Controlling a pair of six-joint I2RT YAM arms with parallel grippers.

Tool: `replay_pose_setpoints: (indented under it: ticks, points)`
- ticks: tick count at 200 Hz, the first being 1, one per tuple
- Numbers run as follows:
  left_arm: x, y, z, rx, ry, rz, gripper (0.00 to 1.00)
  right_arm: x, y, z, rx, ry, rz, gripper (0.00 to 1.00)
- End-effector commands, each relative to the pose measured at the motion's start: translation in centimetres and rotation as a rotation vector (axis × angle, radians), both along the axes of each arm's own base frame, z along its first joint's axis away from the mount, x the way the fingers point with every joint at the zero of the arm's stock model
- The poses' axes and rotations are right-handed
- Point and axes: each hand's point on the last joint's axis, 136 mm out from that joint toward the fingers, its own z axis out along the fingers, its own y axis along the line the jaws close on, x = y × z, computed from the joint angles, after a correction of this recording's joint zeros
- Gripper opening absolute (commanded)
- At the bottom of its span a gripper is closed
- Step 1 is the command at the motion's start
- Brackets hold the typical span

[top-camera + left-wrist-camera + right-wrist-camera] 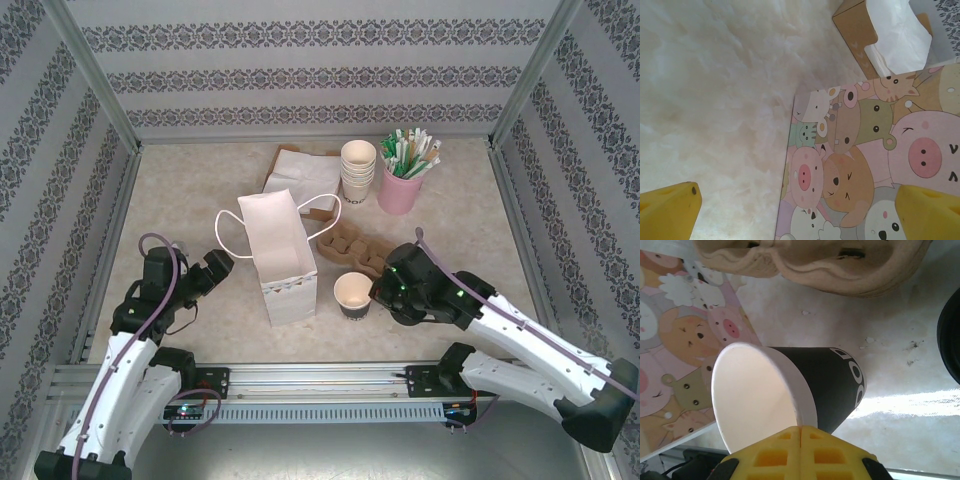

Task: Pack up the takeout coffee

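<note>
Two hands flank the white paper bag [283, 262], which stands upright with its top open in the middle of the table [200, 190]. The takeout coffee [353, 294] is just to the right of the bag, near its lower corner. Its mouth faces up, showing a cream inside above a dark body. Whether it rests on the table or is slightly raised cannot be told.

The right hand [383, 292] is at the cup's rim, on the side away from the bag. In the right wrist view its yellow fingers [835, 455] press together with the rim running into the seam between them, so it appears to pinch the cup wall.

The left hand [217, 266] is just left of the bag, close to its handle loop. Its fingers [670, 210] are spread wide around nothing and face the bag's side, which is printed with cartoon animals.

Behind the bag to the right lies a cardboard cup carrier [350, 243]. Farther behind the bag are a napkin box [300, 170], a stack of cream cups [358, 170] and a pink cup of stirrers [403, 185].
</note>
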Motion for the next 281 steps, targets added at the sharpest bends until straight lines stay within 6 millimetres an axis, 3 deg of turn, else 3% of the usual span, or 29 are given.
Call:
replay_pose_setpoints:
  ticks: [1, 71, 91, 148, 158, 171, 187, 215, 234, 253, 281]
  points:
    - [-0.6, -0.6, -0.1, 0.007, -0.001, -0.047, 1.0, 0.7, 0.4, -0.6, 0.007, -0.028, -0.017, 0.0]
    - [-1.3, -2.0, 0.2, -0.056, -0.006, -0.114, 0.8, 0.7, 0.1, -2.9, -0.031, -0.008, -0.025, 0.0]
    - [-1.5, -2.1, 0.0, -0.065, 0.001, -0.116, 0.79, 0.6, -0.2, -3.2, -0.047, -0.001, -0.022, 0.0]
    - [-2.1, -2.3, -0.3, -0.078, 0.018, -0.127, 0.78, 0.9, -0.7, -2.2, -0.07, -0.044, -0.011, 0.27]
    - [-2.2, -2.3, -0.3, -0.077, 0.019, -0.126, 0.78, 0.9, -0.7, -1.9, -0.074, -0.048, -0.005, 0.32]
    - [-2.2, -2.3, -0.4, -0.077, 0.022, -0.126, 0.78, 0.9, -0.9, -1.3, -0.09, -0.055, -0.001, 0.44]
    - [-2.3, -2.3, -0.4, -0.078, 0.025, -0.128, 0.78, 0.9, -1.6, -0.4, -0.132, -0.066, 0.007, 0.5]
    - [-2.4, -2.3, -0.5, -0.067, 0.029, -0.141, 0.76, 1.0, -4.3, 1.7, -0.271, -0.112, 0.019, 0.6]
    - [-2.6, -2.4, -0.6, -0.058, 0.037, -0.157, 0.76, 1.0, -6.3, 2.1, -0.348, -0.108, -0.003, 0.69]
    - [-2.8, -2.3, -0.9, -0.048, 0.052, -0.16, 0.76, 0.7, -8.5, 1.3, -0.404, -0.051, -0.044, 0.81]
    - [-3.0, -2.0, -1.3, -0.035, 0.063, -0.152, 0.76, 0.0, -10.5, -0.9, -0.423, 0.042, -0.105, 0.84]
